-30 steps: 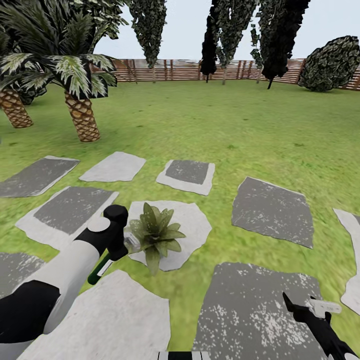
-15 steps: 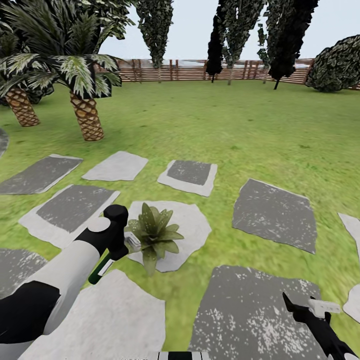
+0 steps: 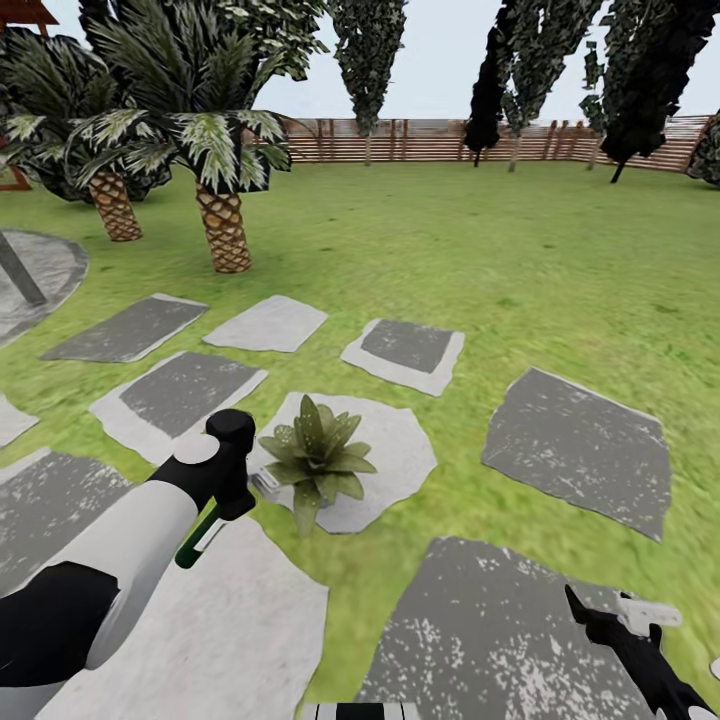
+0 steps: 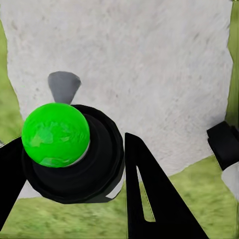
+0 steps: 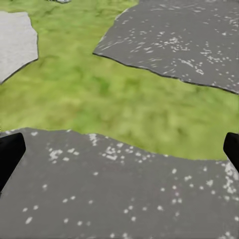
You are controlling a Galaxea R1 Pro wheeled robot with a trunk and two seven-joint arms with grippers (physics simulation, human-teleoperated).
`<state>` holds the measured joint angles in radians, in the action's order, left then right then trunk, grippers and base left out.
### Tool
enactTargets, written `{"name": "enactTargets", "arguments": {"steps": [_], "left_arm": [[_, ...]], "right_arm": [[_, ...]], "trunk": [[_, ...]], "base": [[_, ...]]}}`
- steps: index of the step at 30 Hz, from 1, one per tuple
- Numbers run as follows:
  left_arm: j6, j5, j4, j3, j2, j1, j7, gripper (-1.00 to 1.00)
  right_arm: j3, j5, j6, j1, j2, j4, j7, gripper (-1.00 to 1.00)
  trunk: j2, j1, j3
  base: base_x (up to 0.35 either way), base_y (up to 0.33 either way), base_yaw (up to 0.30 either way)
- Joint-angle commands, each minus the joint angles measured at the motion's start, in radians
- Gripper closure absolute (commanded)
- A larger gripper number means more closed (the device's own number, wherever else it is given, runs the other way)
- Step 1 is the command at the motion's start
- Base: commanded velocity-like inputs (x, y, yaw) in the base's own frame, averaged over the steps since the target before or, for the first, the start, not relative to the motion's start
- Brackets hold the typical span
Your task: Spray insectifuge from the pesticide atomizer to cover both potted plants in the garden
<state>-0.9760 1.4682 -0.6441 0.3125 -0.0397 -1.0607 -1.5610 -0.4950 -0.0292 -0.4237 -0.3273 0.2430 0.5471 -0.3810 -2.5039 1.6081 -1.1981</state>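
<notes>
Over the preceding second the whole head view shifted — the palms and stepping stones slid rightward and a round grey paved patio (image 3: 35,275) entered at the left — which indicated that the camera turned, not the objects; the left arm kept its pose against the low rosette of pointed green leaves, the potted plant (image 3: 316,458), on its irregular white stepping stone (image 3: 395,460). This suggested that the robot was re-aiming its view, possibly to locate the second plant, while the first one remained within spraying reach. The left gripper (image 4: 74,164) was closed on the slender white pesticide atomizer with the dark green end (image 3: 200,532); in the left wrist view its black fingers (image 4: 149,194) flanked the atomizer's black collar and bright green round cap. The nozzle end lay over bare white stone. The right gripper (image 3: 628,620) hung low over a dark grey speckled stepping stone (image 3: 500,620) — its fingers stood wide apart and held nothing.
</notes>
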Motion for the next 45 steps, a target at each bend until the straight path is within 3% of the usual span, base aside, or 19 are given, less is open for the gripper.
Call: {"name": "enactTargets", "arguments": {"steps": [1, 11, 21, 28, 41, 45], "left_arm": [[-0.010, 0.006, 0.000, 0.004, -0.001, -0.001, -0.010, 1.00], [-0.012, 0.000, 0.009, 0.002, 0.002, -0.001, -0.010, 1.00], [-0.012, 0.000, 0.009, 0.003, 0.001, -0.001, -0.010, 1.00], [-0.012, 0.000, 0.009, 0.003, 0.001, -0.001, -0.010, 1.00], [-0.014, -0.001, 0.010, 0.003, 0.000, 0.001, -0.010, 1.00], [-0.025, -0.006, 0.009, 0.001, 0.000, 0.069, -0.010, 1.00]], "right_arm": [[-0.006, -0.003, -0.003, -0.001, -0.001, -0.001, -0.009, -1.00], [-0.007, -0.003, -0.003, -0.001, -0.001, -0.001, -0.009, -1.00], [-0.006, -0.005, -0.001, -0.001, -0.001, -0.001, -0.009, -1.00], [-0.005, -0.004, -0.002, -0.001, -0.002, -0.001, -0.008, -1.00], [-0.005, -0.004, -0.002, -0.001, -0.002, -0.003, -0.009, -1.00], [-0.005, -0.005, -0.003, -0.001, -0.002, -0.004, -0.009, -1.00]], "trunk": [[0.000, 0.000, -0.001], [0.000, 0.000, -0.001], [0.000, 0.000, -0.001], [0.000, 0.000, -0.001], [0.000, 0.000, -0.001], [0.000, 0.000, -0.001]], "base": [[0.137, -0.151, 0.276], [0.215, -0.163, 0.274], [0.191, -0.199, 0.025], [-0.040, -0.266, 0.032], [-0.177, -0.226, 0.266], [-0.022, -0.016, 0.277]]}}
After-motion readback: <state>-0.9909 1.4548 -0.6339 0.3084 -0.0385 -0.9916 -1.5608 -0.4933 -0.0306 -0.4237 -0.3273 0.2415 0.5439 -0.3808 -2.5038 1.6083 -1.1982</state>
